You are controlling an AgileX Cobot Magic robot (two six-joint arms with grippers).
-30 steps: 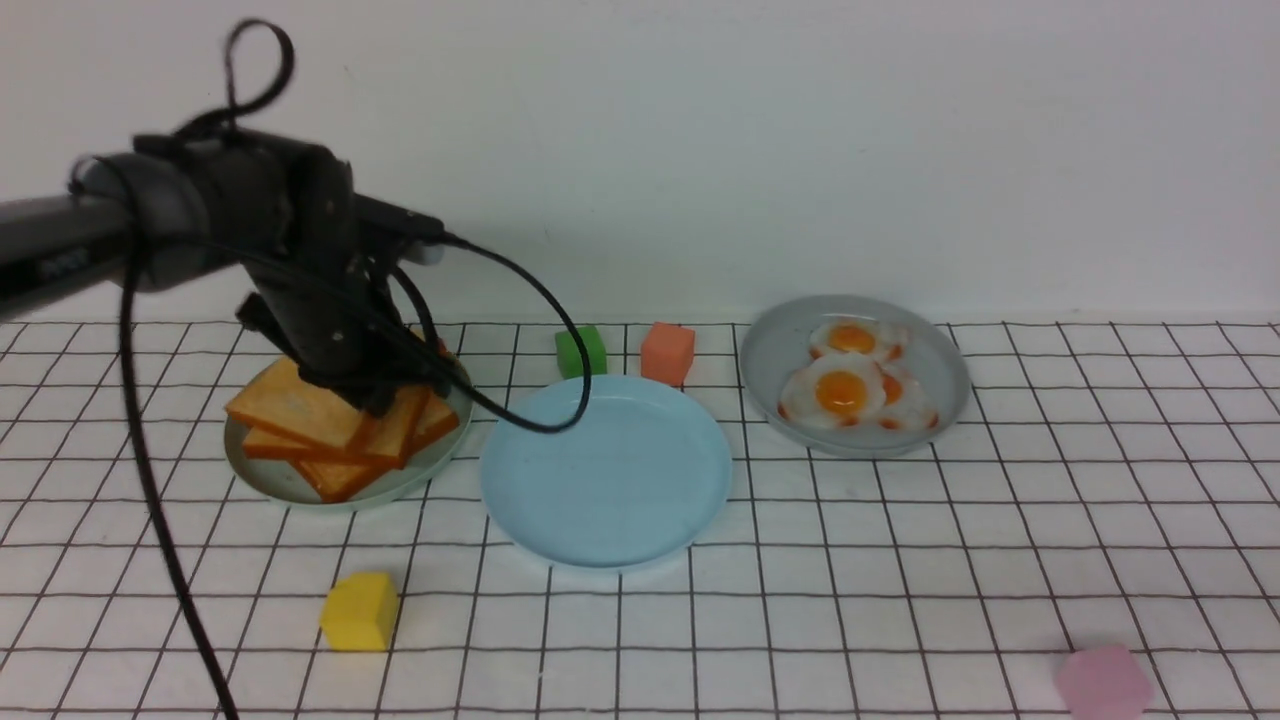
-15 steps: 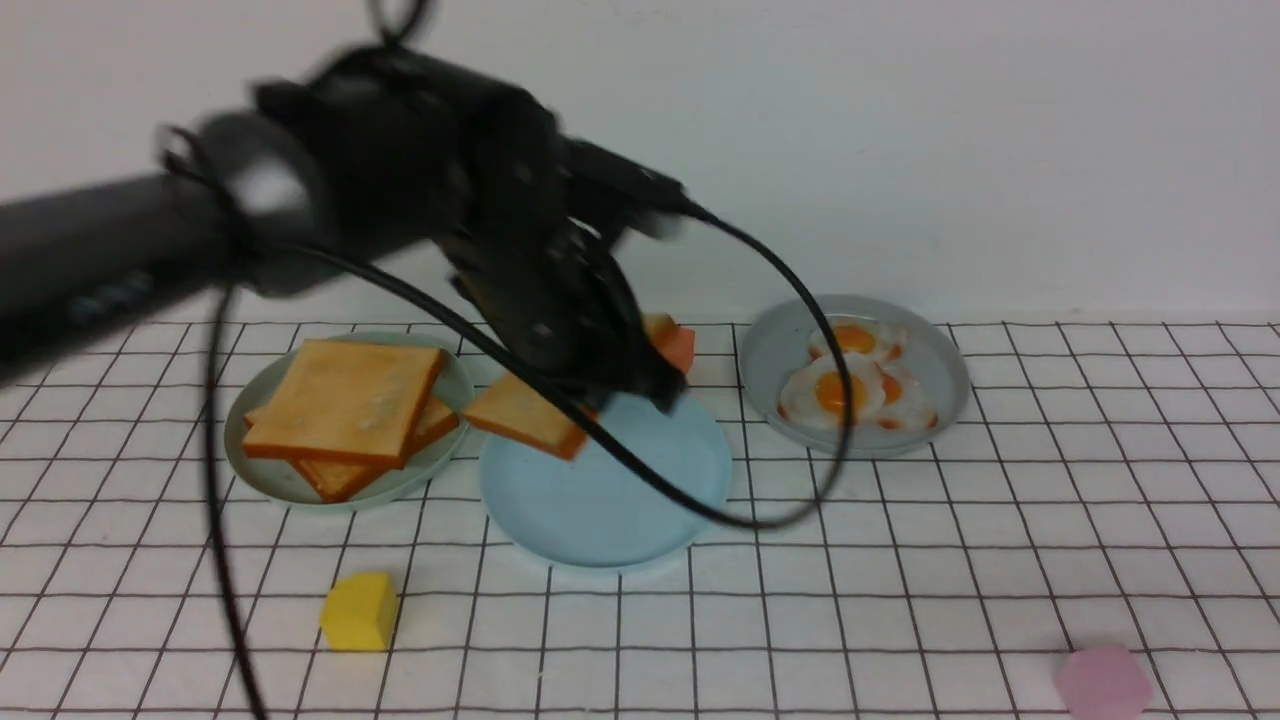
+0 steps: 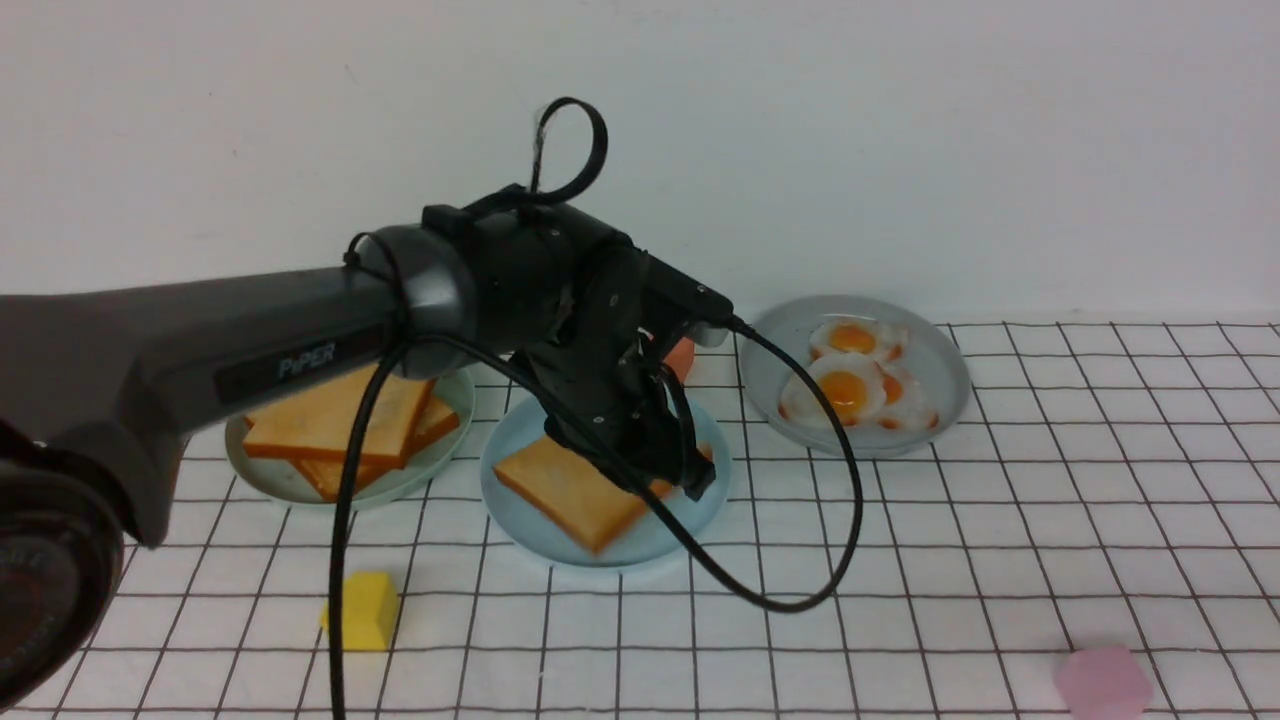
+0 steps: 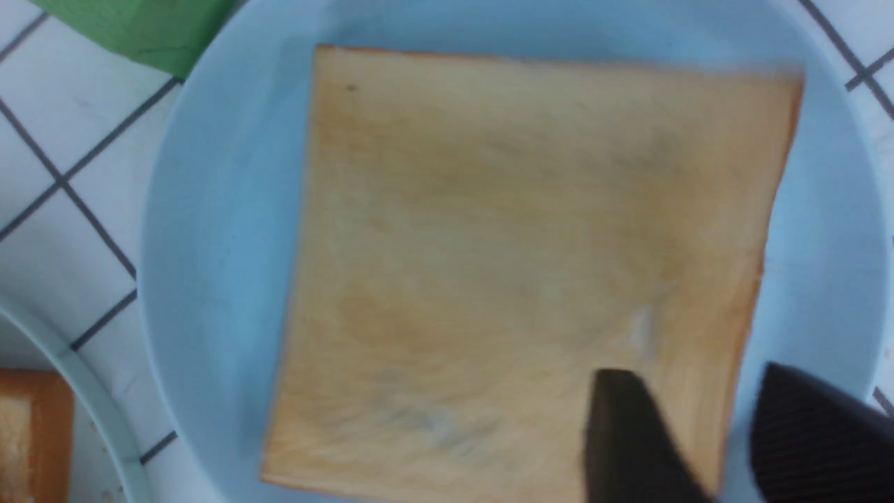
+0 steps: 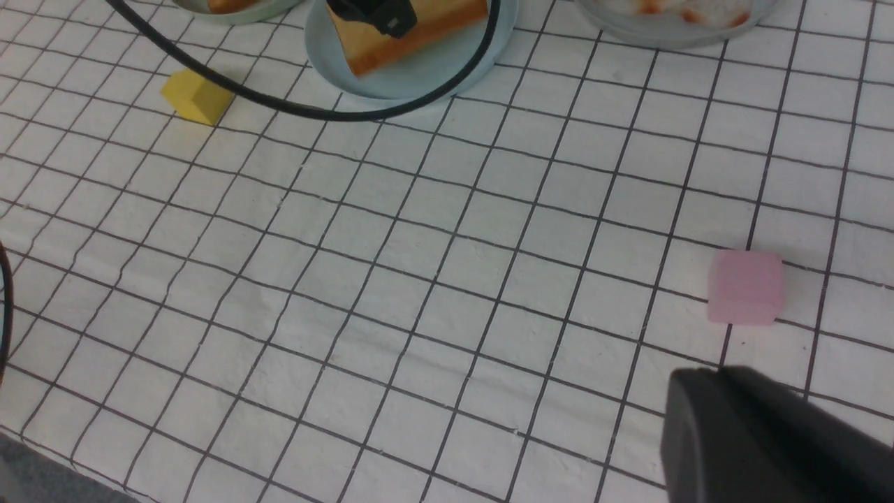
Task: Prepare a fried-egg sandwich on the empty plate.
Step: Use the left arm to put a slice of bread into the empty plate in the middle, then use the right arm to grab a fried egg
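Observation:
The sky-blue plate (image 3: pixel 510 525) stands in the middle of the table and also shows in the left wrist view (image 4: pixel 209 244). One square golden toast slice (image 3: pixel 575 490) lies flat on it (image 4: pixel 517 265). My left gripper (image 3: pixel 680 475) hangs low over the slice's right edge. Its jaws are apart (image 4: pixel 698 377), one finger over the toast and one over bare plate. Three fried eggs (image 3: pixel 840 392) lie on the grey plate (image 3: pixel 945 370) at the back right. My right gripper (image 5: pixel 698 384) is shut and empty over the near right of the table; it is out of the front view.
More toast slices (image 3: pixel 330 415) are stacked on the pale green plate (image 3: pixel 290 485) at the left. A yellow cube (image 3: pixel 360 610) lies near front left, a pink cube (image 3: pixel 1100 682) front right, an orange cube (image 3: pixel 682 355) behind the arm. The left arm's cable (image 3: pixel 800 600) loops over the table.
My left arm has carried a toast slice from the left plate to the blue plate and lowered it. The slice now lies flat there and the jaws stand apart.

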